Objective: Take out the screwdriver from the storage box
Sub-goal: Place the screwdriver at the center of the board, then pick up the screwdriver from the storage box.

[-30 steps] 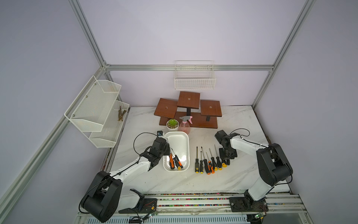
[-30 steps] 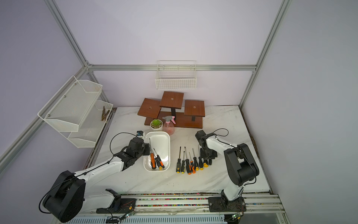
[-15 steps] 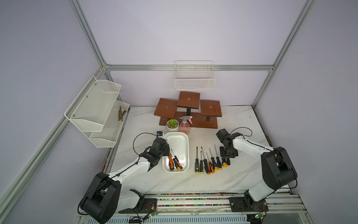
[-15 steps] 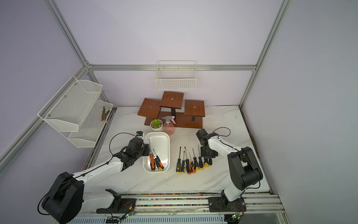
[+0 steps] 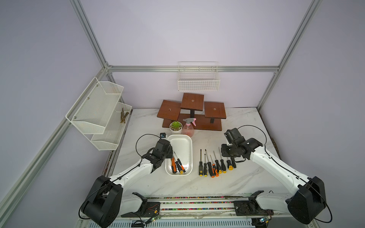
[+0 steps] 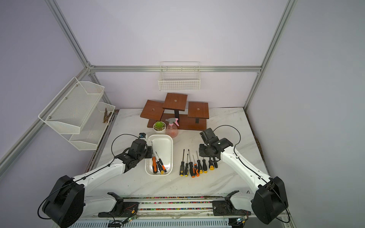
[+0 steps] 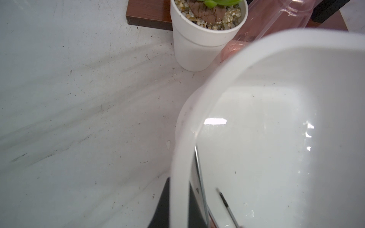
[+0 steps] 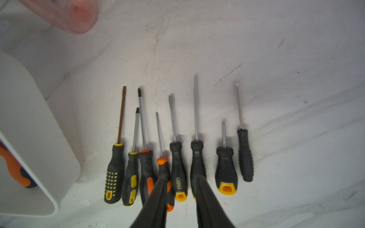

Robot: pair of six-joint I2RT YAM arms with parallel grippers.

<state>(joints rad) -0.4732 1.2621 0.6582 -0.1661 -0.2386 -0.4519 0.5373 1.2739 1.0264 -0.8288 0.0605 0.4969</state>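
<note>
The left gripper (image 7: 178, 197) is clenching the rim of the shallow white storage box (image 5: 183, 146). The right gripper (image 8: 180, 181), parted and empty, is hovering beside it, and will likely be grasping the orange-handled screwdriver (image 5: 173, 162) inside next.

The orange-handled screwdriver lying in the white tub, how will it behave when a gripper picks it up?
Probably stiff and handle-heavy: the orange-handled screwdriver has a thick grip and thin metal shaft. Its rounded handle may roll on the smooth floor of the storage box. A black-handled screwdriver lies close beside it and could get nudged.
</note>
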